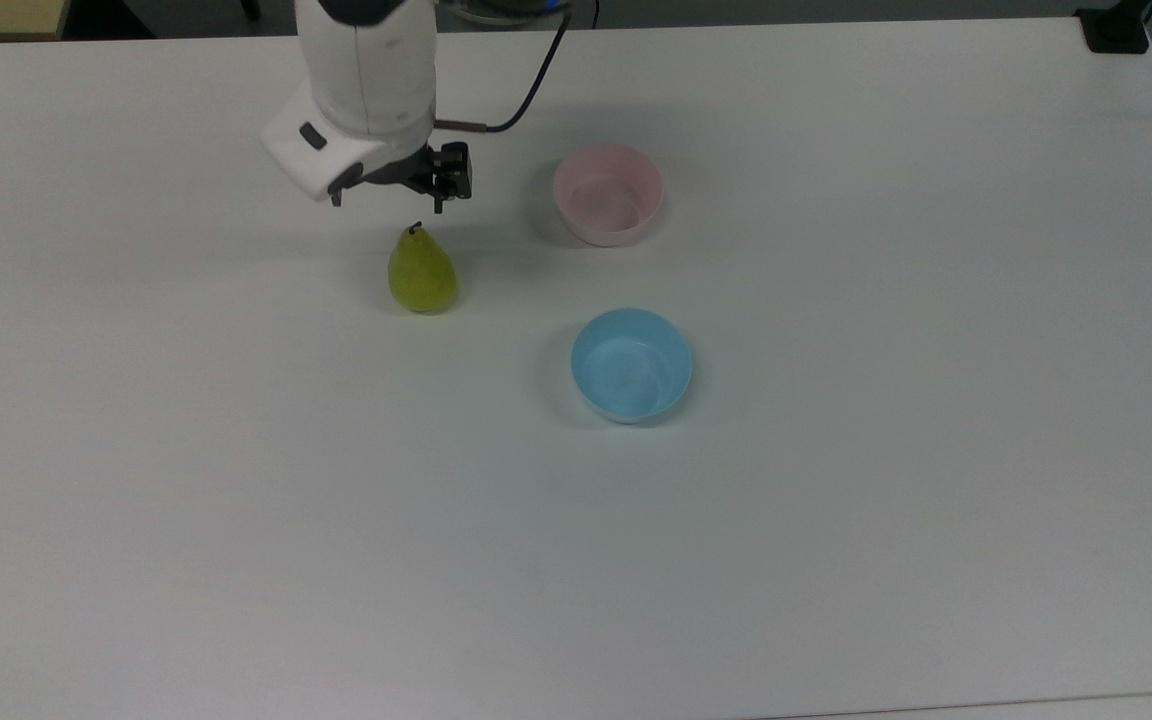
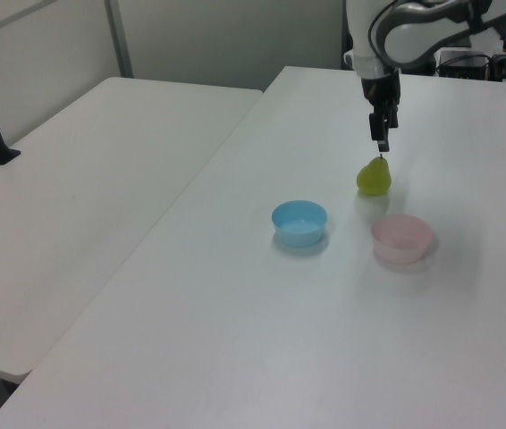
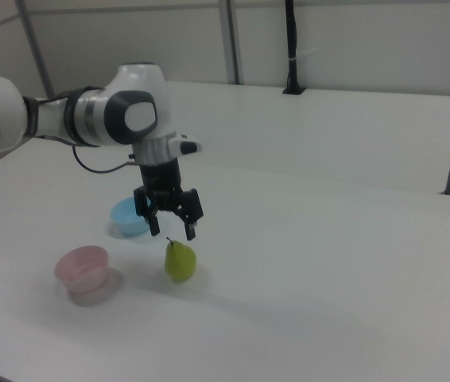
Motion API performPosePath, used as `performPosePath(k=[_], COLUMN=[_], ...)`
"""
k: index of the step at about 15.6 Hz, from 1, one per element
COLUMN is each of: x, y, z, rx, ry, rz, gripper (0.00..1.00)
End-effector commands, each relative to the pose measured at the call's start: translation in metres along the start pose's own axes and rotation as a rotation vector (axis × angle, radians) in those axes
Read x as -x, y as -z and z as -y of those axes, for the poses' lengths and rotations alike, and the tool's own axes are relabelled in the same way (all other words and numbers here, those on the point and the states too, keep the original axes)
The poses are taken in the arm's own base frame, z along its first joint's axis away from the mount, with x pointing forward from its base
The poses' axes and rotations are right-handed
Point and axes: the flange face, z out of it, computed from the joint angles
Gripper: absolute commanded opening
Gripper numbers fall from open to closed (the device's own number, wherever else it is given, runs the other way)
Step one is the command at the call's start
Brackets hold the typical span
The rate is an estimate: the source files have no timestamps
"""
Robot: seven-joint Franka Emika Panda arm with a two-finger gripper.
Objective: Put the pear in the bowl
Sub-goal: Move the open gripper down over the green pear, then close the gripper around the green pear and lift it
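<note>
Gripper (image 3: 172,233): was suspended above the pear, fingers pointed down and spread wide, nothing between them. In the right view the fingertips (image 3: 191,234) stood just above the stem, clear of it.
Arm (image 1: 366,70): white; in the top view it entered from the top edge, a black cable (image 1: 526,95) looping off its side.
Pear (image 1: 422,272): yellow-green, stood upright on the table, dark stem up; not held.
Pink bowl (image 1: 608,194): upright and empty, to the top view's right of the pear, apart from it.
Blue bowl (image 1: 632,365): upright and empty, below the pink bowl in the top view, well apart from the pear.
Table (image 1: 836,520): white and flat; it carried the pear and both bowls.
Second table (image 2: 83,188): white, butted against the first at the left view's left.
</note>
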Motion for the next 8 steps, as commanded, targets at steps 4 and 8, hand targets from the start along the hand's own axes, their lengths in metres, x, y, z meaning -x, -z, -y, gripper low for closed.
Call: performPosePath(k=[4,8], x=[-0.023,-0.03], y=[-0.046,-0.061], z=[0.039,0.053], rx=[0.056,0.064], ry=[0.088,0.104], rz=[0.01,0.014], gripper=[1.0,1.0])
